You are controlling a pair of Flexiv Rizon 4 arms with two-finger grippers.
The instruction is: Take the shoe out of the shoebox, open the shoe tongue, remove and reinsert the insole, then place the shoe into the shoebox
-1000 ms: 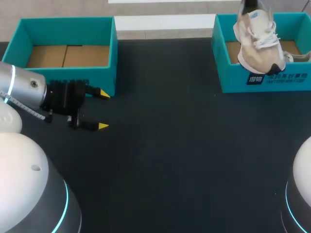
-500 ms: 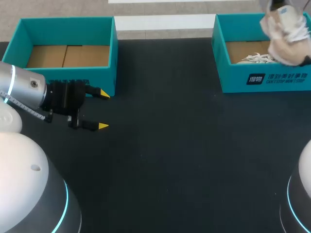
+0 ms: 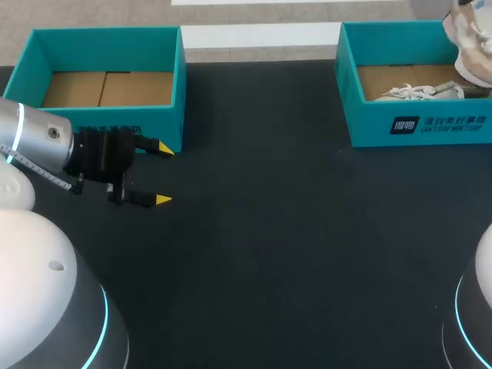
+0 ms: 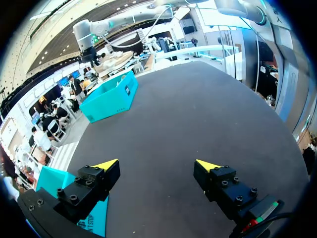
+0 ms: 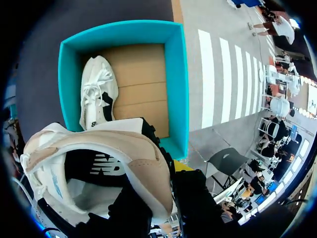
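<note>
My right gripper (image 5: 166,191) is shut on the heel collar of a beige and white shoe (image 5: 94,158), which hangs above the right teal shoebox (image 5: 178,84). In the head view that shoe (image 3: 470,42) shows only partly at the far right edge, over the box (image 3: 415,127). A second white shoe (image 5: 96,96) lies inside the box on its cardboard floor; its laces (image 3: 407,92) show in the head view. My left gripper (image 3: 161,174) stands open and empty low over the table's left side, also seen in its own view (image 4: 156,166).
An empty teal box (image 3: 108,46) with a cardboard floor stands at the back left, just behind my left gripper. The black table top (image 3: 292,231) stretches between the two boxes. In the left wrist view the right shoebox (image 4: 111,96) stands far ahead of the fingers.
My right gripper has carried the shoe to the right and back, from over the box's front wall to the view's right edge. The left arm has kept still.
</note>
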